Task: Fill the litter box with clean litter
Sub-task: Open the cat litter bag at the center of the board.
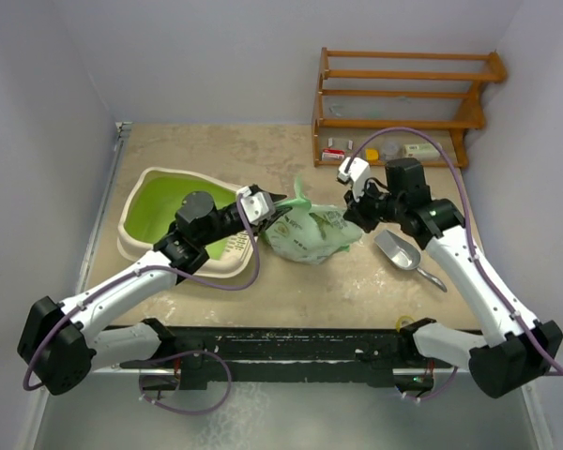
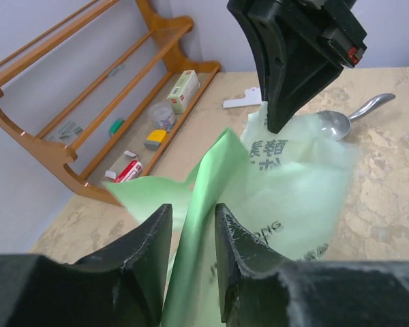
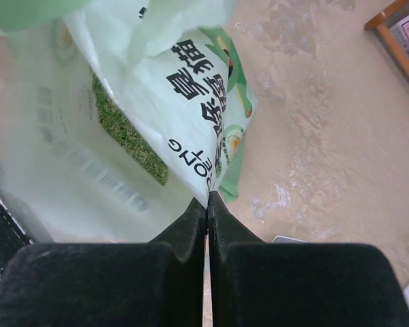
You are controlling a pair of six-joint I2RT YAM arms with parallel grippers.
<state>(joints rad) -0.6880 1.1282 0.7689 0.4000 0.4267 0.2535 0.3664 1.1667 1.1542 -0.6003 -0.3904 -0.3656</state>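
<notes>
Farthest left: box (image 1: 159,214) on the table (image 1: 291,291) beside the left arm, green inside showing; only the top view has it.
left gripper (image 1: 280,201) (image 2: 192,225): just past the box's right end, jaws a little apart with a fold of the bag between them; whether they press it cannot be told.
bag (image 1: 310,234) (image 2: 293,184) (image 3: 123,82): light green, slumped mid-table between the two grippers, one corner raised.
bag print: both wrist views show big dark Chinese characters, the right one alone a grass picture and a barcode (image 3: 102,174); the left wrist view shows Latin letters ending "ONG".
right gripper (image 1: 349,217) (image 2: 276,119) (image 3: 208,201): fingers closed tight, tips at the bag's edge; whether film is caught is unclear.
scoop (image 1: 397,249) (image 2: 330,125): metal, on the table just right of the bag.
rack (image 1: 403,94) (image 2: 48,144): wooden, far right corner; the left wrist view shows small boxes (image 2: 126,170) on its bottom shelf, lettering too small to read.
</notes>
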